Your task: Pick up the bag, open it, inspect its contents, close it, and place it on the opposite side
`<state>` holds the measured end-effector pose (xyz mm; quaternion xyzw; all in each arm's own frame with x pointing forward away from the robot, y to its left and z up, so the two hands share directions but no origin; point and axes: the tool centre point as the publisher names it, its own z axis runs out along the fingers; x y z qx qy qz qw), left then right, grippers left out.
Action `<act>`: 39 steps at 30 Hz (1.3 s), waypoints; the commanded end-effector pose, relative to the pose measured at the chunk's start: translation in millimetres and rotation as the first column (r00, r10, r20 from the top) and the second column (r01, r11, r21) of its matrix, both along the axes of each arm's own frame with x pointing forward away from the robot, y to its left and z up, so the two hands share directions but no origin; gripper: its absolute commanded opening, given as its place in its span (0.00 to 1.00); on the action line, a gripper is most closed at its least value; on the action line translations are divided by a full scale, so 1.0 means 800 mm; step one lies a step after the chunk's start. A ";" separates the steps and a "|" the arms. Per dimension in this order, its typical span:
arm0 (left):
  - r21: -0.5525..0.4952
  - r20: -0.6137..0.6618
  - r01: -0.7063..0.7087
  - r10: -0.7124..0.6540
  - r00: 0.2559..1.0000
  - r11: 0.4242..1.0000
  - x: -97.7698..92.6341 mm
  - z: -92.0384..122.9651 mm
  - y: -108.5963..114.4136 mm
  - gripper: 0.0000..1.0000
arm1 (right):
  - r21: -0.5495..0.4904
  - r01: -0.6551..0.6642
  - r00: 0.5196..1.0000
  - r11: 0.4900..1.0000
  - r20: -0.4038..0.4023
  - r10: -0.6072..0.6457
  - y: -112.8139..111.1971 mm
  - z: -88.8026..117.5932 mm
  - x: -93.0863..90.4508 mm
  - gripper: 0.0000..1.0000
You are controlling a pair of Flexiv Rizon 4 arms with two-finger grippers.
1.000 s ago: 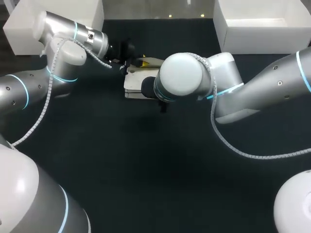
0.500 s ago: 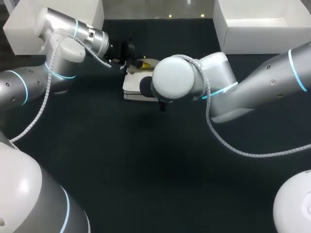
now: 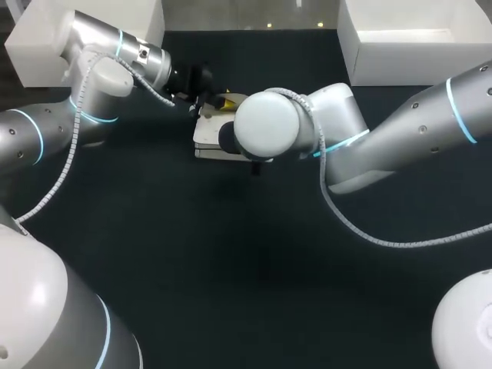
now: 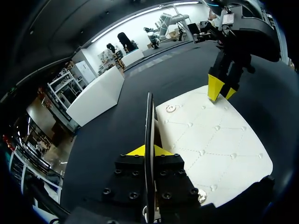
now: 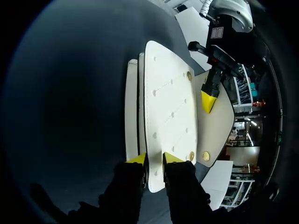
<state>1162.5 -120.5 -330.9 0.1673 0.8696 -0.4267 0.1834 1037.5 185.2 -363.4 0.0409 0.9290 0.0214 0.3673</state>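
Note:
The white quilted bag (image 3: 206, 141) lies on the dark table, at the back and a little left of the middle, largely hidden under my right arm's wrist (image 3: 265, 127). In the left wrist view my left gripper (image 4: 148, 150) is shut on the raised flap, seen edge-on between its yellow tips, with the bag's body (image 4: 210, 144) spread beside it. My right gripper (image 4: 219, 91) clamps the bag's edge. In the right wrist view its fingers (image 5: 154, 158) press on both sides of the white panel (image 5: 163, 98), and my left gripper (image 5: 209, 100) holds the flap beyond.
A white box (image 3: 46, 46) stands at the back left and another (image 3: 415, 38) at the back right. Bare dark tabletop (image 3: 231, 269) stretches in front of the bag.
My right arm's wrist has slid a little to the left over the bag. The left arm and the bag have barely moved.

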 end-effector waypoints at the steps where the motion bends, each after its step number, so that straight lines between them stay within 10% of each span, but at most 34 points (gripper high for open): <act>1: -0.006 -0.004 0.007 -0.007 1.000 1.000 0.003 -0.002 0.001 0.00 | -0.001 0.003 1.000 1.000 0.006 -0.003 0.002 -0.002 0.001 0.04; 5: -0.005 -0.005 0.013 -0.013 1.000 1.000 0.001 -0.003 0.001 0.00 | 0.002 0.003 1.000 1.000 0.005 -0.003 0.002 -0.004 0.002 0.02; 10: -0.003 -0.004 0.021 -0.021 1.000 1.000 0.000 -0.003 0.001 0.00 | 0.007 0.001 1.000 1.000 0.009 -0.001 0.003 -0.004 0.002 0.23; 15: -0.002 -0.002 0.026 -0.026 1.000 1.000 0.000 -0.003 0.001 0.00 | 0.009 0.001 1.000 1.000 0.012 -0.001 0.003 -0.003 0.002 0.19; 17: -0.003 -0.002 0.026 -0.026 1.000 1.000 -0.001 -0.003 0.001 0.00 | 0.009 0.001 1.000 1.000 0.012 -0.001 0.003 -0.003 0.002 0.00; 39: -0.045 0.246 0.103 -0.089 0.965 0.994 -0.048 -0.015 0.008 0.00 | 0.051 0.026 1.000 0.998 -0.004 -0.026 0.000 -0.001 0.001 0.00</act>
